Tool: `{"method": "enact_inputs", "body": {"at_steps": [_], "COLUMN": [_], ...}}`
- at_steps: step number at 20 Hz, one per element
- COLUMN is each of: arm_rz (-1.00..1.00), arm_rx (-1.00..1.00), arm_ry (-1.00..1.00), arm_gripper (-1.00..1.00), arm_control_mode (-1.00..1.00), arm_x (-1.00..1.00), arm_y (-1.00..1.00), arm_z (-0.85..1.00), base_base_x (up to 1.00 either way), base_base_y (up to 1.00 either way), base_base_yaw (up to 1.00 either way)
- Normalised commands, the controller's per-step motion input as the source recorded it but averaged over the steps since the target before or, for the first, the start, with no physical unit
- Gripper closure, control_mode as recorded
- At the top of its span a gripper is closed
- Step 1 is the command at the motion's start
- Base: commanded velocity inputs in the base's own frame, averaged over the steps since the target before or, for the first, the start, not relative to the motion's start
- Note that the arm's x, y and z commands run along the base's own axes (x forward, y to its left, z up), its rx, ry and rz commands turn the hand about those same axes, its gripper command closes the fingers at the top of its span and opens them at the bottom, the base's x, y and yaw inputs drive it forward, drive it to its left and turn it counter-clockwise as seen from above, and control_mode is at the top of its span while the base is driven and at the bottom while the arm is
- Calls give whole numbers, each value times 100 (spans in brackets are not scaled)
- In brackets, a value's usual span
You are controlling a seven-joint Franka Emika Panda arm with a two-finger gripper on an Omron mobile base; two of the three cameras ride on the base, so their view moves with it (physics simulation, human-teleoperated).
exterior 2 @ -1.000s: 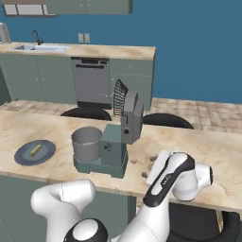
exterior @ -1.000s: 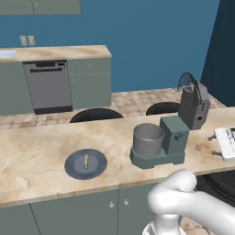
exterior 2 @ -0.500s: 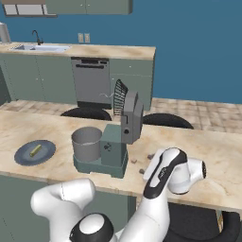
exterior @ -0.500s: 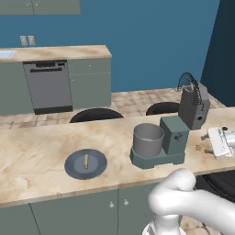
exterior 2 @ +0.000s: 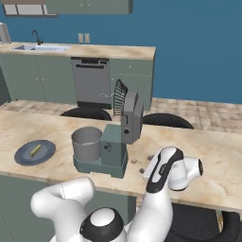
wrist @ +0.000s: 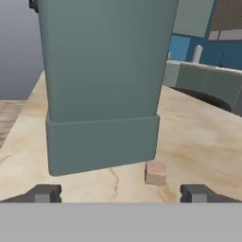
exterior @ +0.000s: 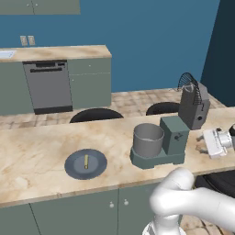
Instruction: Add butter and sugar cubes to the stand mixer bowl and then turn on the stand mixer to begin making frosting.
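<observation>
the open gripper sat low behind the mixer

a long counter (exterior: 41, 156) with a tan marble top ran across the room. the stand mixer (exterior: 176, 137) stood on it, dark grey-green and boxy, with its big head (exterior 2: 131, 118) tipped up and back and a wire whisk (exterior 2: 119, 96) sticking out of it. the stand mixer bowl (exterior: 148, 140) sat on the mixer's flat base, grey and round with a wide mouth. i could not tell if anything was in it.

to the left of the mixer, well apart from it, lay a dark round plate (exterior: 73, 166). the butter (exterior: 86, 161), a tiny yellow stick, lay on the middle of that plate.

the white arm reached over to the right side of the mixer. the gripper (wrist: 120, 193) was down low, close to the counter, looking at the mixer's back side. its two dark fingertips (wrist: 45, 193) stood wide apart and had nothing between them.

a small tan sugar cube (wrist: 155, 173) sat on the counter, just beside the bottom of the mixer and a bit in front of the fingertips. small brown bits (exterior 2: 134, 161) lay on the counter near the mixer's base too.
</observation>
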Motion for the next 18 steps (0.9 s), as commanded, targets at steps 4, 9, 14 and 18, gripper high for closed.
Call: {"method": "enact_inputs", "body": {"at_steps": [4,9,14,18], "arm_rz": [-3,-5,-5,-5], "arm_rx": [0,0,0,0], "arm_ry": [3,4,6,8], "arm_gripper": [-100,-100,-100,-100], "arm_control_mode": [-100,-100,-100,-100], "arm_x": [23,27,31,25], "arm_y": [-5,-16,-16,-14], "arm_z": [-28,-23,-15,-23], "base_base_x": [0,0,0,0], "base_base_y": [0,0,0,0], "base_base_yaw": [0,0,0,0]}}
